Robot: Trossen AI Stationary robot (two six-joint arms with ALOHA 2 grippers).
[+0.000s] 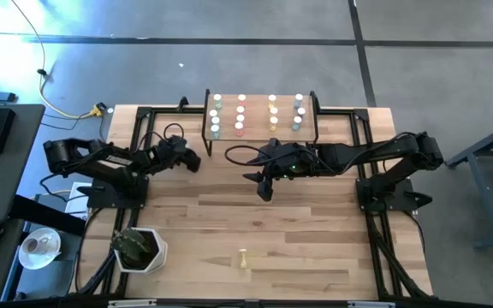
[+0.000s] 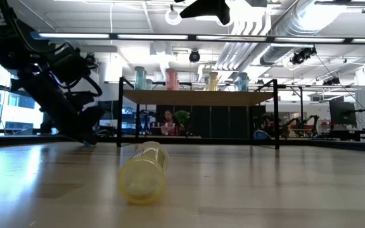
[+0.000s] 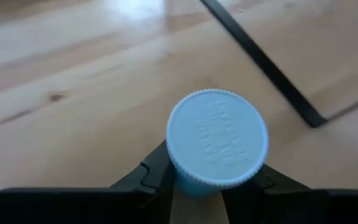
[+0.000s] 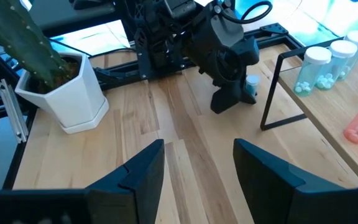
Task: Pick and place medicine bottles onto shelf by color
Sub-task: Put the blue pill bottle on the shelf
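The shelf (image 1: 262, 130) stands at the table's far middle and carries several bottles in four columns by colour. My left gripper (image 1: 192, 160) is left of the shelf, low over the table, shut on a small bottle with a pale cap (image 3: 217, 138) and a bluish body (image 4: 252, 93). My right gripper (image 1: 264, 186) is open and empty, raised in front of the shelf; its fingers (image 4: 143, 171) show spread in the right wrist view. A yellow bottle (image 2: 144, 172) lies on its side near the table's near edge; it also shows in the high view (image 1: 243, 257). My left gripper pinches the bottle's body just under the cap (image 3: 194, 186) between its two fingers (image 3: 154, 177). The fingers come slanting down from the table's left side. The bottle stands roughly upright, cap up. Whether its base rests on the table, I cannot tell.
A white pot with a cactus-like plant (image 1: 139, 248) stands at the near left corner. The shelf's black legs (image 4: 271, 93) stand close to my left gripper. Bare tabletop (image 1: 315, 231) lies between the shelf and the lying yellow bottle.
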